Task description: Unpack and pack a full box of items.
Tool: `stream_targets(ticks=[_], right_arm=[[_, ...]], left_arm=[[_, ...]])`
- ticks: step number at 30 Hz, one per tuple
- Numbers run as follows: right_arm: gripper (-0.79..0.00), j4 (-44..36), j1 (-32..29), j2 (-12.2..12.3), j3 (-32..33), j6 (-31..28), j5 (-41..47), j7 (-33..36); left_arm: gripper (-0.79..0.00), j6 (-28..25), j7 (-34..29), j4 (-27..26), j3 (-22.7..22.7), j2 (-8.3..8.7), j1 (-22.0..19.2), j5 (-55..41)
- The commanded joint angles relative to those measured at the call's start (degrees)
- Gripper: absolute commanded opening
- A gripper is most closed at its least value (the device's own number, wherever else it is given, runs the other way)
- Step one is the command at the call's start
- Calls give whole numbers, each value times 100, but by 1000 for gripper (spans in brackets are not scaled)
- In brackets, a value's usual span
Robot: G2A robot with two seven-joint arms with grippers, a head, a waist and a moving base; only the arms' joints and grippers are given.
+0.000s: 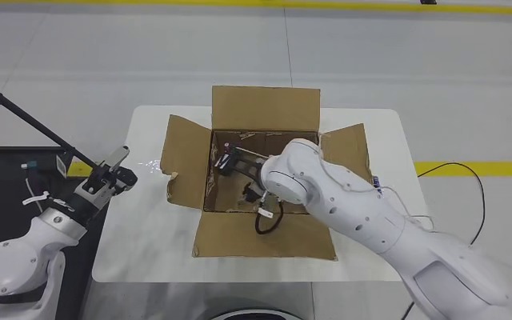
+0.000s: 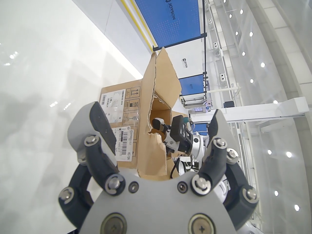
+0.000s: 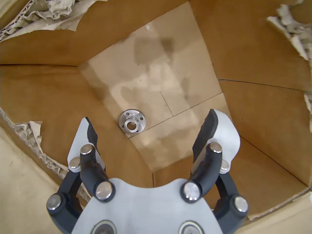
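An open cardboard box [image 1: 265, 114] stands mid-table with its flaps spread; its torn side flap [image 2: 158, 91] faces the left arm. My right gripper [image 3: 151, 125] hangs open inside the box, above the floor. A round metal flange [image 3: 131, 123] with a centre hole lies on the box floor [image 3: 156, 74] close to one wall, just ahead of the fingers [image 3: 211, 125]. In the top view the right arm [image 1: 320, 188] bends down into the box. My left gripper [image 2: 158, 122] is open and empty, held off the table's left edge [image 1: 112, 178], pointing at the box.
The white table [image 1: 152, 232] has bare room left of and in front of the box. A black cable [image 1: 268, 220] loops over the box's front edge. Labels cover the box's outer side [image 2: 121, 122]. Ragged torn cardboard [image 3: 53, 3] lines the opening's rim.
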Motion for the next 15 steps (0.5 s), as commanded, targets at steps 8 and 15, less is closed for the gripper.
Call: stream_targets(ticks=[8, 15], right_arm=[[0, 355, 174, -271, -171, -147, 307, 510], [0, 235, 104, -289, -59, -311, 458, 702]], left_arm=[[0, -11, -28, -106, -45, -13, 122, -194], [0, 20, -21, -152, -29, -12, 133, -192]])
